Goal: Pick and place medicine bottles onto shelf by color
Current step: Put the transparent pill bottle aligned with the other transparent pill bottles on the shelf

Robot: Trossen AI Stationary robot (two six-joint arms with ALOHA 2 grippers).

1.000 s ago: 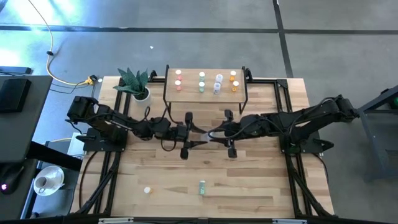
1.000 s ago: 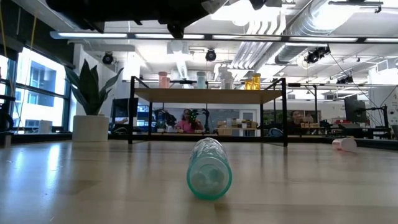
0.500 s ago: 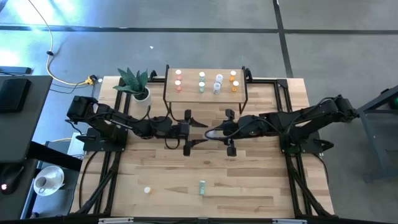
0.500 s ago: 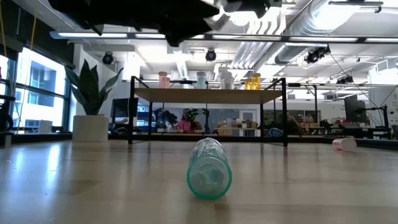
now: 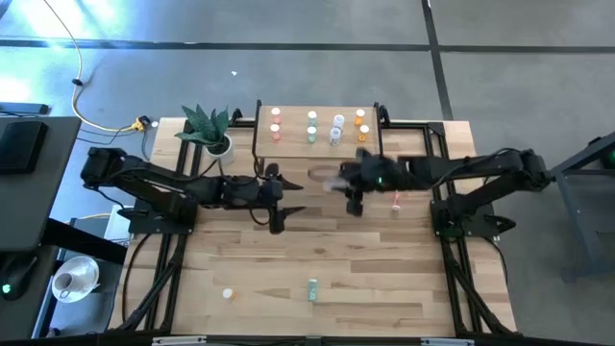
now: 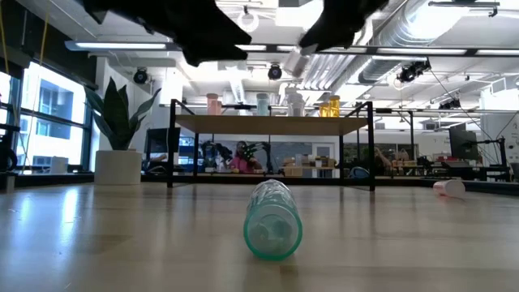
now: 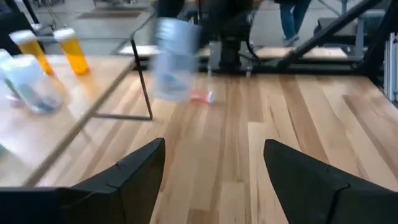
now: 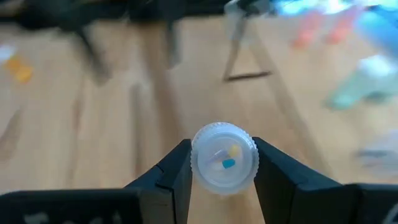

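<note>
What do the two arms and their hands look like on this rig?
Both arms are dark, near-black jointed links. The left hand has two broad, flat, matte black fingers with angular tips. The right hand has the same black wedge-shaped fingers. Thin dark cables loop along the arms. No markings are legible.

A clear bottle [image 8: 224,156] is clamped in the jaws; a green bottle [image 6: 273,219] lies on its side.

Shelf [image 5: 318,146] sitting at table's [image 5: 240,250] far edge, centre; bottles standing on it in a row. Potted plant [image 5: 209,130] standing left of shelf. Left gripper [image 5: 279,197] and right gripper [image 5: 352,183] hanging just before shelf. Bottle [image 5: 312,288] lying near front edge, another [image 5: 228,294] lying left of it.
</note>
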